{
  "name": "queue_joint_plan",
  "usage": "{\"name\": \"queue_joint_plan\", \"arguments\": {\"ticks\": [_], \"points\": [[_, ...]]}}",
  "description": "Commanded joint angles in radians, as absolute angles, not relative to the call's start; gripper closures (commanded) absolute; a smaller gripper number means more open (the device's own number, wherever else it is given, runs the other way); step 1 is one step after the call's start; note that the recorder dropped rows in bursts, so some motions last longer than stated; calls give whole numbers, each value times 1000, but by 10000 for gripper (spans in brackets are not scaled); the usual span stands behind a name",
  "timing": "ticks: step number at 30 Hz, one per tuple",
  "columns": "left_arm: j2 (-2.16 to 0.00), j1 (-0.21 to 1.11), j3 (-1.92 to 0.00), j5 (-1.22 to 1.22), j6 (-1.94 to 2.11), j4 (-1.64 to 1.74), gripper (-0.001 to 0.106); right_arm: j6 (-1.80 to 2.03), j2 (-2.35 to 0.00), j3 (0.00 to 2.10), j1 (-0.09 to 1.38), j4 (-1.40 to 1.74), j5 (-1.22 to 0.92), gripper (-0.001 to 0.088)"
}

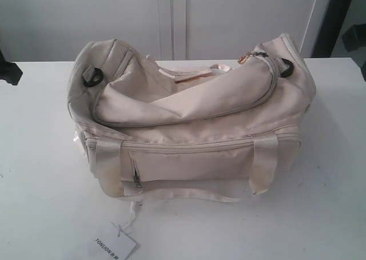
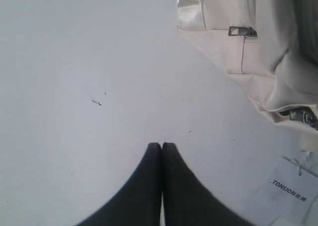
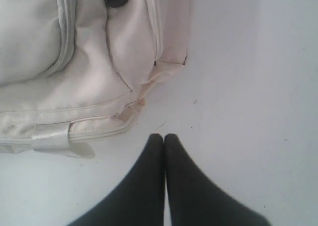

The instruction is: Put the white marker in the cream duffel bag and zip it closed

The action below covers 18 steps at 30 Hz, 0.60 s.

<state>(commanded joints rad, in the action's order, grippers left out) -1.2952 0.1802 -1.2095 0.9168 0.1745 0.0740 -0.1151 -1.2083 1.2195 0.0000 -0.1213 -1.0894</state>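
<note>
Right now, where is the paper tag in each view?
Exterior: tag at the bottom edge, in front of the bag.
Left wrist: tag on the table beside the bag's corner.
Right wrist: not in it.
Shared landmark: the bag, in all three.

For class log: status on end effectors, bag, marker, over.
Left end effector shut, empty. Right end effector likewise. Cream duffel bag looks zipped; marker unseen. Nothing blocking.

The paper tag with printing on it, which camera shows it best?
The left wrist view: the paper tag looks largest there and its printed lettering is legible. The exterior view shows it small, with its lower part cut off by the frame edge. The right wrist view does not show it.
</note>
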Motion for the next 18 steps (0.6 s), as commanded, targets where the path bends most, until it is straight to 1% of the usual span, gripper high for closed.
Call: {"name": "queue_joint_plan", "arguments": {"ticks": [11,13,18], "points": [[-1217,180,-1181,870,177,78,1053,-115,-977,1010,0,-110,-949,868],[-1217,180,-1181,875,177,90,1053,-115,-885,947,0,-105,-925,868],[-1217,180,-1181,875,177,90,1053,-115,-765,845,0,-97,-902,868]]}}
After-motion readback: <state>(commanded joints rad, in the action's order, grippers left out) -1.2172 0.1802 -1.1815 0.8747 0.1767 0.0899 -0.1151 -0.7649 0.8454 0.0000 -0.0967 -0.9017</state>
